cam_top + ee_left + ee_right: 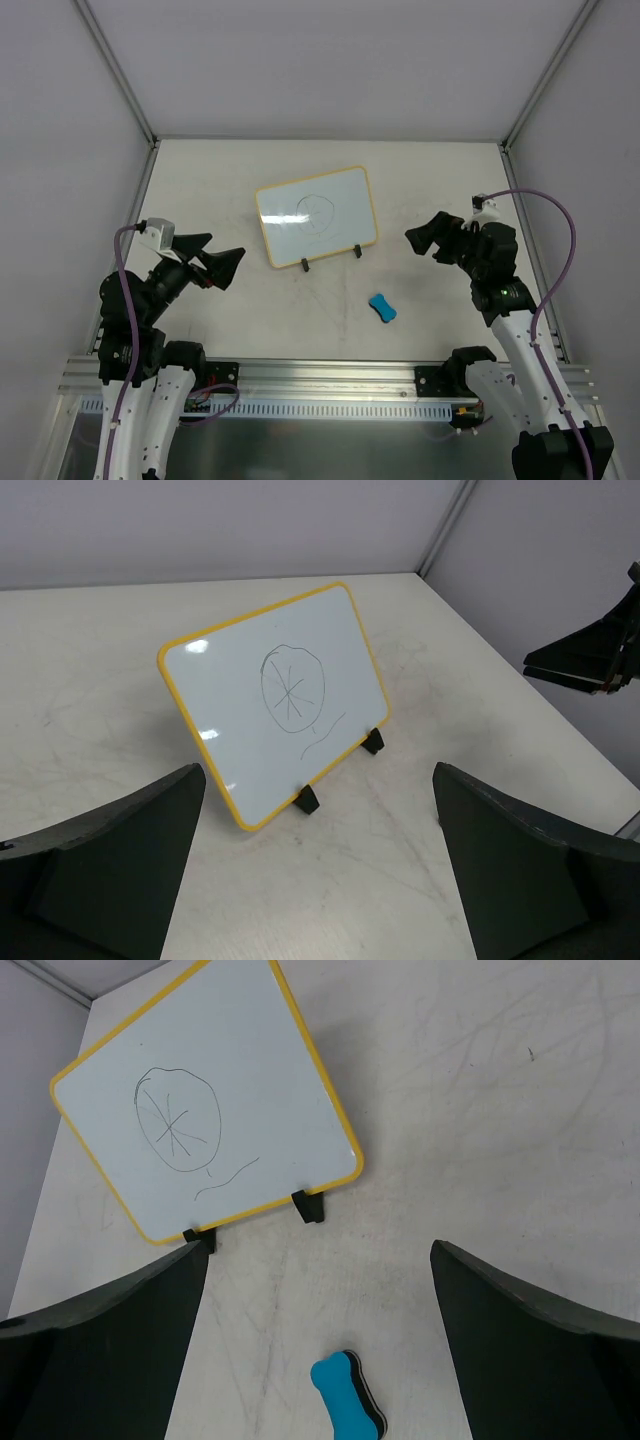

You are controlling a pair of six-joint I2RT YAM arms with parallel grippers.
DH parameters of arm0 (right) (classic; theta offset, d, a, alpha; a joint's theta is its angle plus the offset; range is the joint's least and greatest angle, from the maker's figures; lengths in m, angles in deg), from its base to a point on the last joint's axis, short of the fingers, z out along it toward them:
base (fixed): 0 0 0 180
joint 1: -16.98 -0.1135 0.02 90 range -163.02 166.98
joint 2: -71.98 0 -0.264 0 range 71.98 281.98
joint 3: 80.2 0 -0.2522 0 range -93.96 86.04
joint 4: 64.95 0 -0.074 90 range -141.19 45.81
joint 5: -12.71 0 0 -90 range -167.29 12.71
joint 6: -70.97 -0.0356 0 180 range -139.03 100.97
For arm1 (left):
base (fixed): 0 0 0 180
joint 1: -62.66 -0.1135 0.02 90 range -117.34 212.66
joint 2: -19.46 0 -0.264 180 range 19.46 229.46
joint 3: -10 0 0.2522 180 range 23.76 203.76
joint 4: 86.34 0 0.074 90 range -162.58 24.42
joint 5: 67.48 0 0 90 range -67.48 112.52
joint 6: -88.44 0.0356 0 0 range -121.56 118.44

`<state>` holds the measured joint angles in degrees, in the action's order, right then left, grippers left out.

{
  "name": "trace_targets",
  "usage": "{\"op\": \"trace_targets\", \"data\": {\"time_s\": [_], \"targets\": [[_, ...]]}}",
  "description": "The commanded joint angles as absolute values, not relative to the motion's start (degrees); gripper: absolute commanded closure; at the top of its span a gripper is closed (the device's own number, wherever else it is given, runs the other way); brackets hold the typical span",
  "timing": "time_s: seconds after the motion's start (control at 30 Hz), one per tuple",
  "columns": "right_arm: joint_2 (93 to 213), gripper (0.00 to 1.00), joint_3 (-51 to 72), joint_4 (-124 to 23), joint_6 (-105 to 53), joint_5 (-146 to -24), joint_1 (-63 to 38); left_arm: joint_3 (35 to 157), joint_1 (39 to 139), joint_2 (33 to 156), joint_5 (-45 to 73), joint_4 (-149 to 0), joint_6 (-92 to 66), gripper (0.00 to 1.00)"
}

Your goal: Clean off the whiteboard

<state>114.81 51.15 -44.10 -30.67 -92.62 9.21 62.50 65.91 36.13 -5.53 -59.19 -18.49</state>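
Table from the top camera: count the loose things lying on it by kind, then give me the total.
whiteboard: 1
blue eraser: 1
Total: 2

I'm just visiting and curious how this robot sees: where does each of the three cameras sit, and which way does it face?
Top external: above and behind the arms, looking down at the whiteboard and blue eraser on the table; shows both arms, left gripper and right gripper.
Left wrist: behind the left gripper, low, facing the whiteboard's front; its own fingers frame the bottom.
Right wrist: behind the right gripper, looking down at whiteboard and blue eraser; own fingers below.
Shared: both wrist views see the scribbled whiteboard.
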Motion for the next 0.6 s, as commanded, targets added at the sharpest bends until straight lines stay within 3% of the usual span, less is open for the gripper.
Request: {"op": "trace_targets", "data": {"time_s": [0.0, 0.4, 0.57], "targets": [[114.0, 0.01, 51.2, -46.6, -31.8, -93.8, 9.2, 64.3, 65.0, 37.0, -6.5, -59.5, -17.9, 0.01], [115.4, 0.01, 52.3, -48.8, -31.3, -94.5, 8.6, 64.4, 64.8, 37.3, -7.0, -59.5, -18.0, 0.01], [120.0, 0.01, 48.8, -44.7, -25.5, -89.9, 0.4, 64.4, 64.7, 37.7, -8.2, -59.5, -18.1, 0.01]]}}
